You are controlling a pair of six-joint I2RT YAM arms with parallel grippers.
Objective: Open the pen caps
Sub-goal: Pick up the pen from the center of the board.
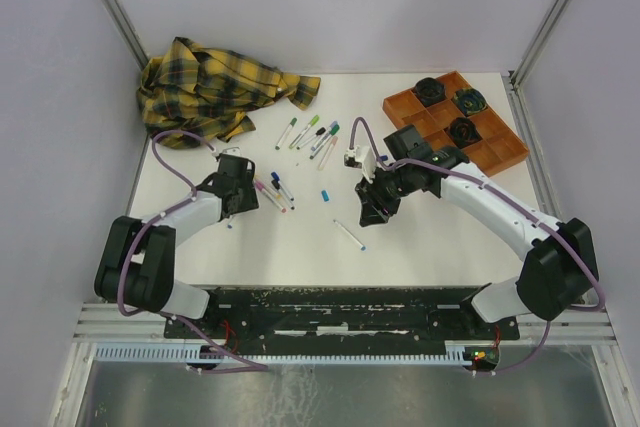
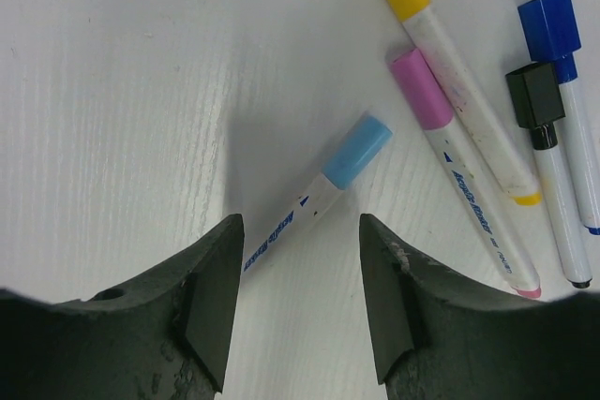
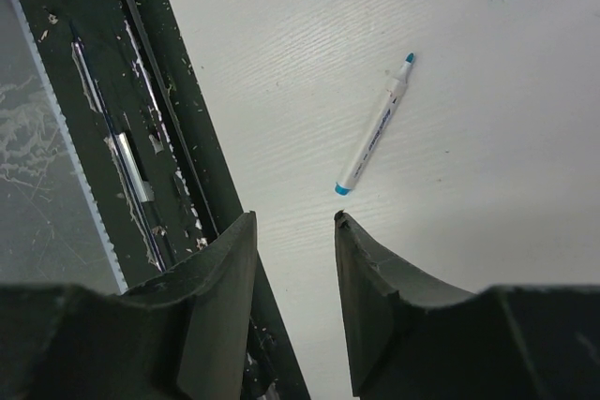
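Left gripper [image 2: 300, 231] hovers, jaws apart and empty, right over the light-blue pen [image 2: 314, 201]. The barrel slants out from between the fingers, cap [image 2: 358, 151] at the far end, ahead-right. Right gripper [image 3: 295, 222], likewise apart and empty, sits farther off, so left looks the nearer arm.

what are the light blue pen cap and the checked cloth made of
The light blue pen cap looks like moulded plastic: smooth, fairly matte, even colour, crisp edges. The checked cloth looks like soft woven fabric: it lies crumpled in loose folds, with a yellow and dark plaid pattern.
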